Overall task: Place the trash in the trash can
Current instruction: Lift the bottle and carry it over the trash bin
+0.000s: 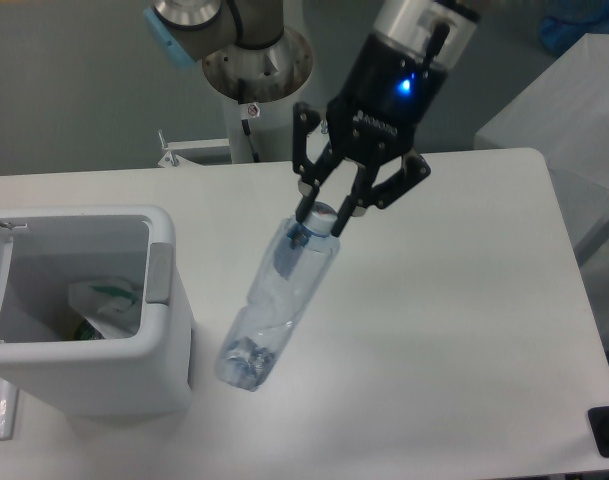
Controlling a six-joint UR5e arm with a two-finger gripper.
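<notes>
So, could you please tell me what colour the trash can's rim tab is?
Grey, on the white trash can; the fixed camera shows it.

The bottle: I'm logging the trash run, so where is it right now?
The bottle hangs tilted at the middle of the camera view, gripped at its cap end by the tool, its base just right of the trash can.

White table [464, 300], white trash can [134, 380] standing at its left edge

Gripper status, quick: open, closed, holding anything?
Gripper: closed on the cap end of the clear plastic bottle, which hangs tilted above the table.
</notes>
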